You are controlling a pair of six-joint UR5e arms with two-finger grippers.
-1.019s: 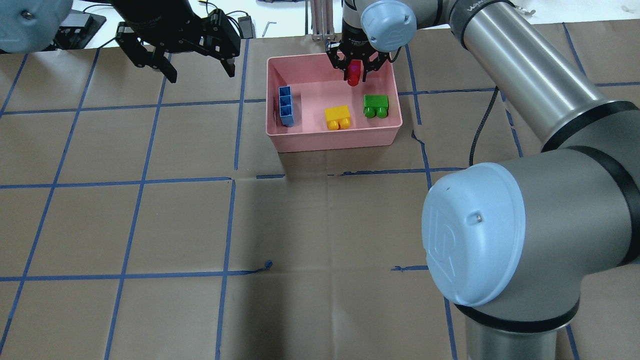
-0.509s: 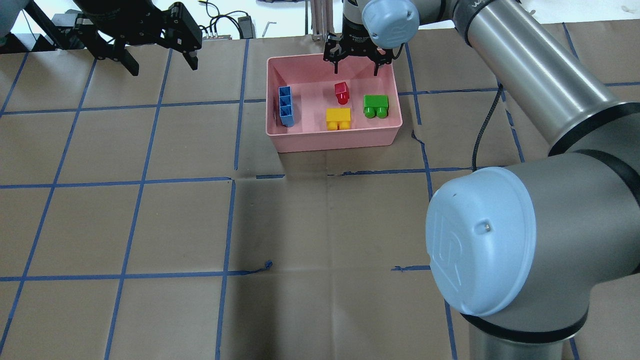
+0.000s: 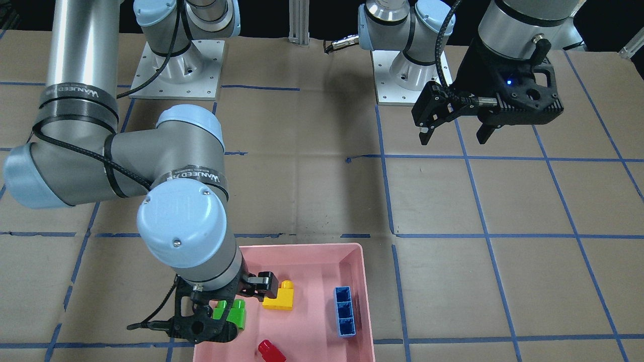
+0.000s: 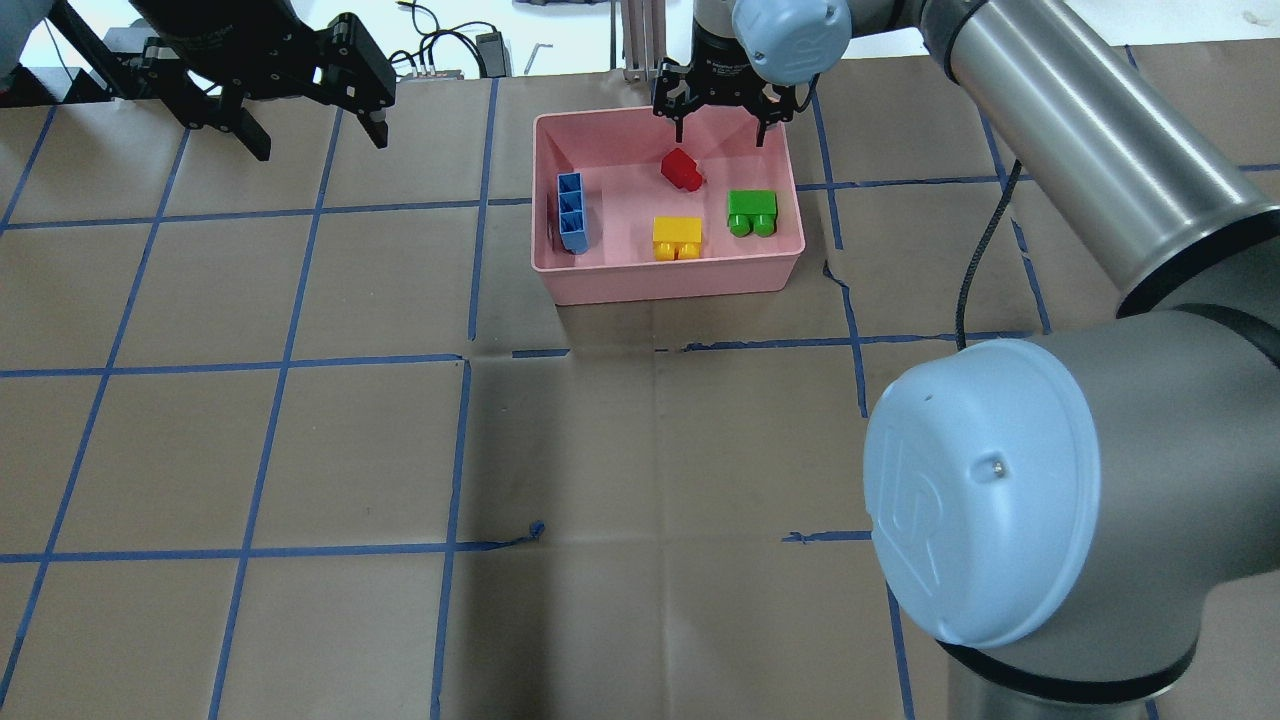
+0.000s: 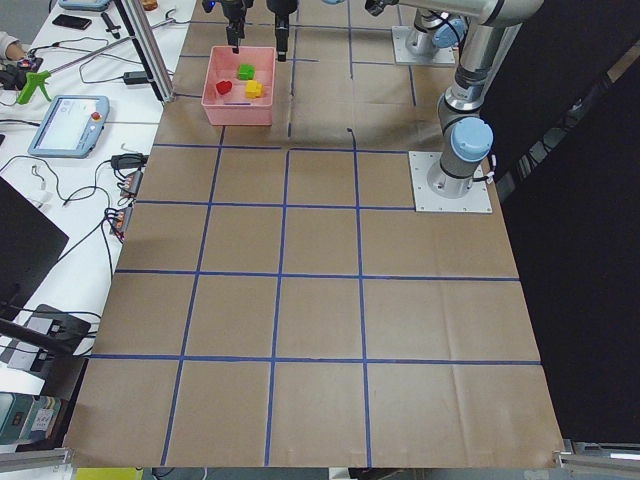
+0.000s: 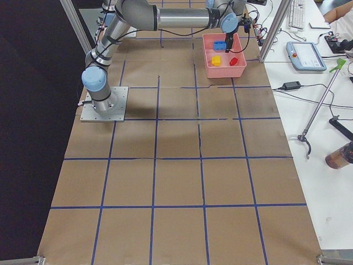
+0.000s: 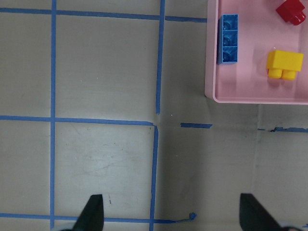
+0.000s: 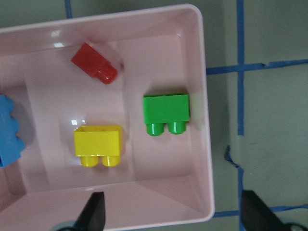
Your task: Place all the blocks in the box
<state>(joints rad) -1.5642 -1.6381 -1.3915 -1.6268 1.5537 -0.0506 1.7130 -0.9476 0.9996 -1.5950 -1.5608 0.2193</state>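
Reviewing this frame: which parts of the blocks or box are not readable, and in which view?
Front-facing view: green block partly hidden behind the right tool; red block cut by the bottom edge.
Right wrist view: blue block cut by the left edge.
Left exterior view: blue block hidden behind the near wall of the box; studs too small.

**My tally**

I count one red block (image 4: pixel 681 168), one yellow block (image 4: pixel 676 237), one green block (image 4: pixel 751 211) and one blue block (image 4: pixel 571 212), four in all. One box (image 4: pixel 670 281). Two grippers are mine: left gripper (image 4: pixel 320 143), right gripper (image 4: pixel 720 137).
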